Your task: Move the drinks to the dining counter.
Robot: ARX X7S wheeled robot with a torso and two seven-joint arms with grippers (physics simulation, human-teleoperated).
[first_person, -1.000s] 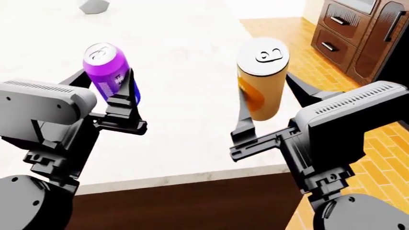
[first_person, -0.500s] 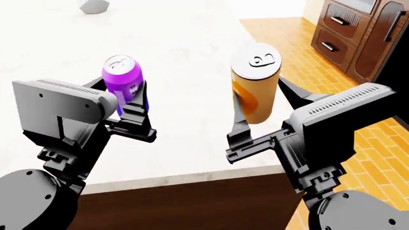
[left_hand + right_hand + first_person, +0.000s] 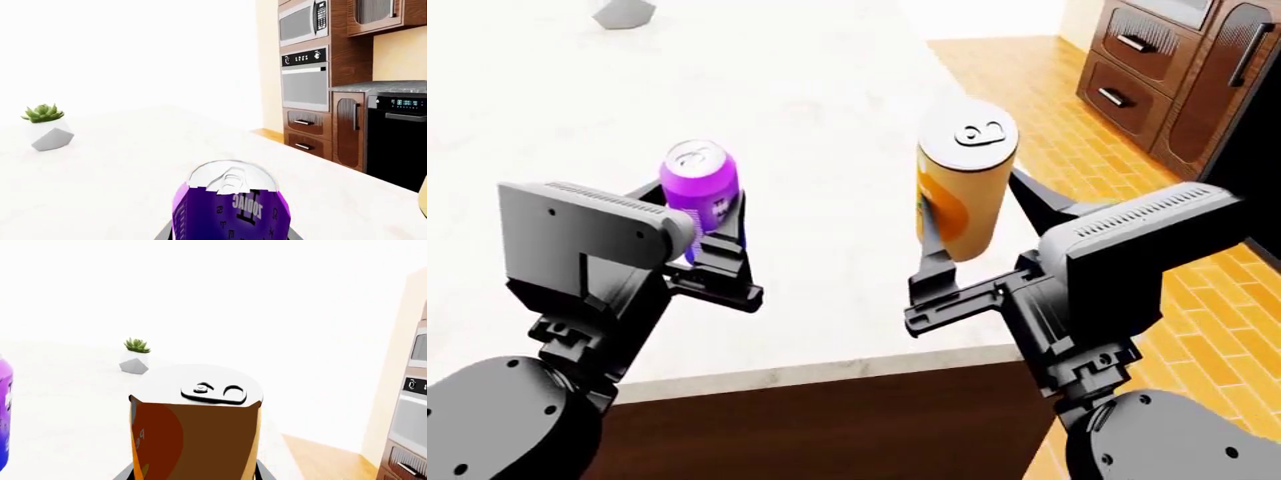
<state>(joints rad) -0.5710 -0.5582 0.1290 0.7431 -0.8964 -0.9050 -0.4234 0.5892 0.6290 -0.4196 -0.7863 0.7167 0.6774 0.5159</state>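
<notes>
While I stand at the near edge of the bench [image 3: 814, 90], its wide white top spreads in front of me and its dark wooden base shows below. This is the dining counter, I judge, so both drinks are already over the right place. My right gripper [image 3: 968, 225] has its jaws closed on the orange can [image 3: 964, 185], which is upright and held above the surface, not standing on it. My left gripper [image 3: 714, 215] has its jaws closed on the purple can [image 3: 701, 190], also upright and lower than the orange one, closer to the bench top; whether it touches, I cannot tell. I hold both cans upright by their sides so that they can stand flat when I release them. The two cans are near each other but apart, which leaves room to set each one down. Far away on the bench a small plant in a white pot [image 3: 45, 127] stands, well apart from my work. The white bottle is not in view.
</notes>
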